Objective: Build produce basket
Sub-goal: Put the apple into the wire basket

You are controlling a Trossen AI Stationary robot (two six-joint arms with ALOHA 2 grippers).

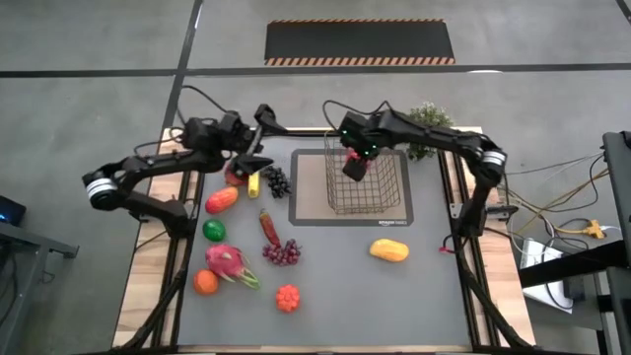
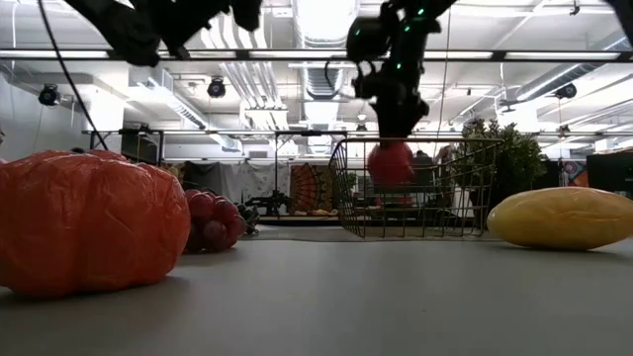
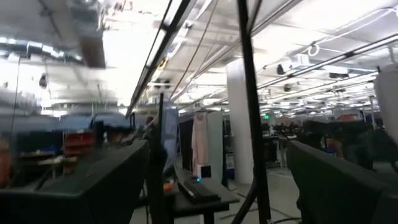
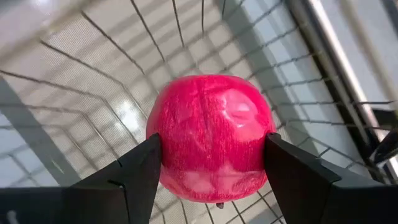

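Observation:
The wire basket (image 1: pixel 380 192) stands on a beige mat with a grey border (image 1: pixel 306 212) at the table's far middle. My right gripper (image 1: pixel 355 168) reaches down into it, shut on a red apple (image 4: pixel 211 134). My left gripper (image 1: pixel 258 140) is raised near the far left, open with nothing between its fingers (image 3: pixel 93 186), and its wrist view looks out into the room. Below and around it lie another red apple (image 1: pixel 237 176), a banana (image 1: pixel 253 184) and dark grapes (image 1: pixel 277 180). Nearer lie red grapes (image 1: pixel 282 252), a dragon fruit (image 1: pixel 227 263), an orange (image 1: pixel 205 282) and a yellow mango (image 1: pixel 388 250). My right gripper pinches the red apple by two opposite sides (image 4: pixel 163 146) between its two fingers (image 4: pixel 134 180). The fingers come from above, pointing steeply down. The apple (image 2: pixel 392 163) hangs between the basket's wire walls just under the rim, clear of the basket's floor.
A green fruit (image 1: pixel 214 230), an orange-red fruit (image 1: pixel 221 199), a long red piece (image 1: pixel 268 227) and a bumpy orange-red fruit (image 1: pixel 287 297) lie on the left half of the table. A potted plant (image 1: pixel 429 123) stands at the far right, behind the basket.

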